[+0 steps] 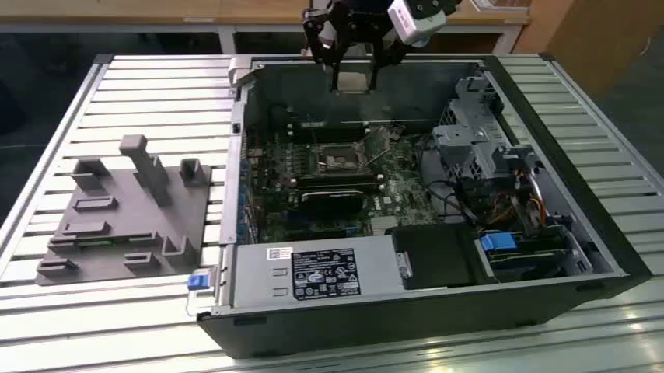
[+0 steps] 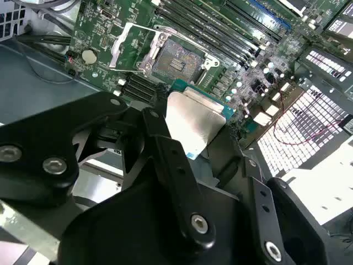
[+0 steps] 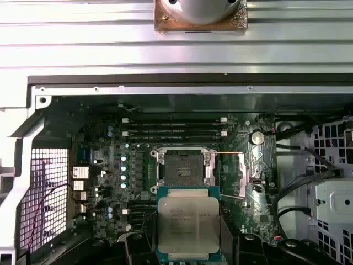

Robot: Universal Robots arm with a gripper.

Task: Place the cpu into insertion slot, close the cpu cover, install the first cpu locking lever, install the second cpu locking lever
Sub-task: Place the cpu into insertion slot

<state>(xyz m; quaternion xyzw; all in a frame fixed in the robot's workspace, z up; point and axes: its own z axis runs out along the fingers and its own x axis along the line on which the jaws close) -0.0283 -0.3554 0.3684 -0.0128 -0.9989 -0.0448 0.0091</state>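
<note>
My gripper (image 1: pixel 353 76) hangs above the board in the open computer case (image 1: pixel 236 155), shut on the cpu (image 1: pixel 353 82). The cpu is a flat square chip with a pale metal face, clamped by its edges between the black fingers (image 2: pixel 165 143) in both wrist views (image 3: pixel 188 223). The insertion slot (image 1: pixel 337 159) lies lower down on the green board, uncovered, its dark contact field showing (image 2: pixel 174 58) (image 3: pixel 182 165). The cpu cover (image 2: pixel 128 44), a thin silvery frame, is swung up and open beside the slot (image 3: pixel 242 174).
A grey printed fixture (image 1: pixel 124 217) sits on the slatted table at the exterior view's left. Inside the case are a long black block (image 1: pixel 337 190) near the slot, a power supply (image 1: pixel 311 272), a metal drive cage (image 1: pixel 477 132) and memory slots (image 3: pixel 174 128).
</note>
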